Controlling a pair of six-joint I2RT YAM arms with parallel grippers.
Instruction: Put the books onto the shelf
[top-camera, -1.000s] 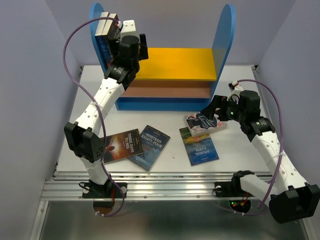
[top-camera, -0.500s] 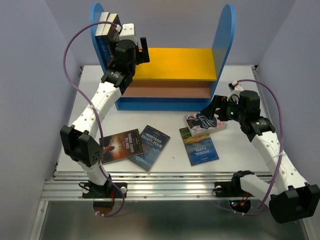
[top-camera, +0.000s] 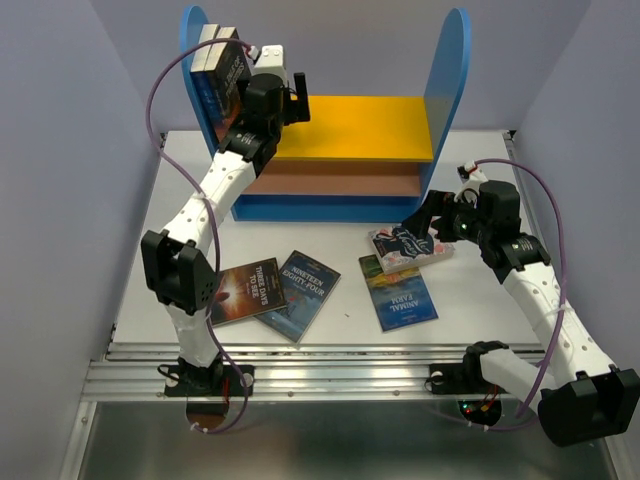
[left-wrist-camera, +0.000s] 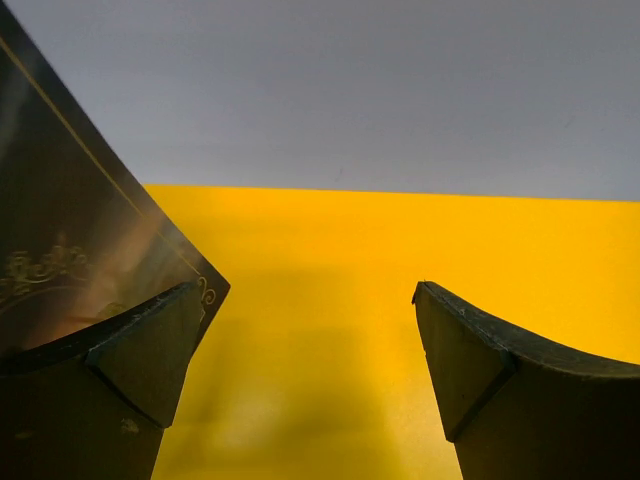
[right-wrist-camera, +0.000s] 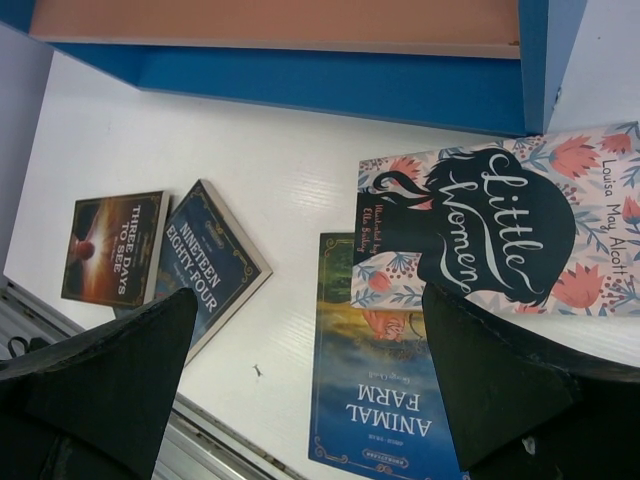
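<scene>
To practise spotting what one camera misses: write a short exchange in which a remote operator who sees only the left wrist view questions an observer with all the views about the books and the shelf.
Operator: I see only the yellow board and one dark cover. How many books are up there?
Observer: Two books stand on the shelf, against its left blue panel.
Operator: And what lies on the table?
Observer: Four flat books: Three Days to See, Nineteen Eighty-Four, Animal Farm and Little Women, which overlaps Animal Farm's far edge.
</scene>
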